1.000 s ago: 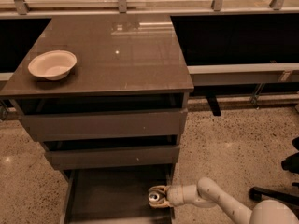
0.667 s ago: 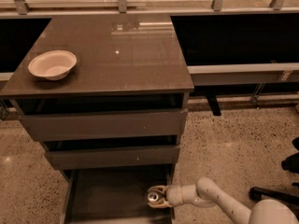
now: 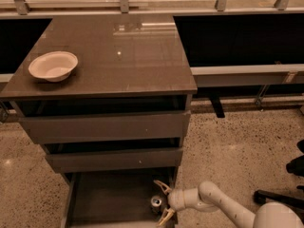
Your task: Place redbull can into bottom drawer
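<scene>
The robot's gripper (image 3: 159, 202) sits low in the frame, at about 6 o'clock, inside the front right corner of the bottom drawer (image 3: 109, 196). Its two pale fingers are now splayed wide, one tip pointing toward 11 o'clock and the other toward 7 o'clock, and they hold nothing. A second ago the same fingers were drawn in close around the redbull can (image 3: 156, 204); they have since spread apart.

The can stands upright on the drawer's dark floor in the gap between the fingertips, its shiny top facing up. It has hardly shifted from where it was held. Whether either finger is brushing it cannot be told.

The white arm (image 3: 213, 204) runs out from the gripper toward 4 o'clock, over the speckled floor (image 3: 228, 146).

Above the pulled-out bottom drawer are the two upper drawers (image 3: 104, 126), with plain grey fronts. On the cabinet top (image 3: 123, 51), at its 9 o'clock edge, rests a white bowl (image 3: 53, 65).

The release suggests the placing is essentially done. What looks left is to draw the gripper back toward 4 o'clock without tipping the slim can
</scene>
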`<state>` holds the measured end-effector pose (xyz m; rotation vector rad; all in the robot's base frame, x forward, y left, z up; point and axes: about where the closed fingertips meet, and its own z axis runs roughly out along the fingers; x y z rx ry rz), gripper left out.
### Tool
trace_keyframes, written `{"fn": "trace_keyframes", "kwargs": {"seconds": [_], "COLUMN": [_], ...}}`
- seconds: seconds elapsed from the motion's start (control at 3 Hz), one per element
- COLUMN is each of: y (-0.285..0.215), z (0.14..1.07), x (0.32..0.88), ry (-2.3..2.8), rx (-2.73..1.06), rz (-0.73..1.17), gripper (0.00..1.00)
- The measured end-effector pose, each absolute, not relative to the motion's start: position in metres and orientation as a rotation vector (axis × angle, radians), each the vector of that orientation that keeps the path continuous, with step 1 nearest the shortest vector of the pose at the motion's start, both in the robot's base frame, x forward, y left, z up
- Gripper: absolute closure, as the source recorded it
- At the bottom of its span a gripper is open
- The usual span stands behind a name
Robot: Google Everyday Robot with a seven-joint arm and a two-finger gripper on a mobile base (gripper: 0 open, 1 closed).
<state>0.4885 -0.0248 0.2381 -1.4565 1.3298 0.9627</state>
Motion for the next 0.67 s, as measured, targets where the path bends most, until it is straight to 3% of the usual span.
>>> {"fn": "trace_keyframes", "kwargs": {"seconds": [0.33, 0.67], "y": [-0.021, -0.047], "z": [0.246, 0.288], "x": [0.485, 0.491], "ry": [1.320, 1.367], "rx": [-1.486, -1.548], "rz": [0.950, 0.752], "gripper": [0.00, 0.00]}}
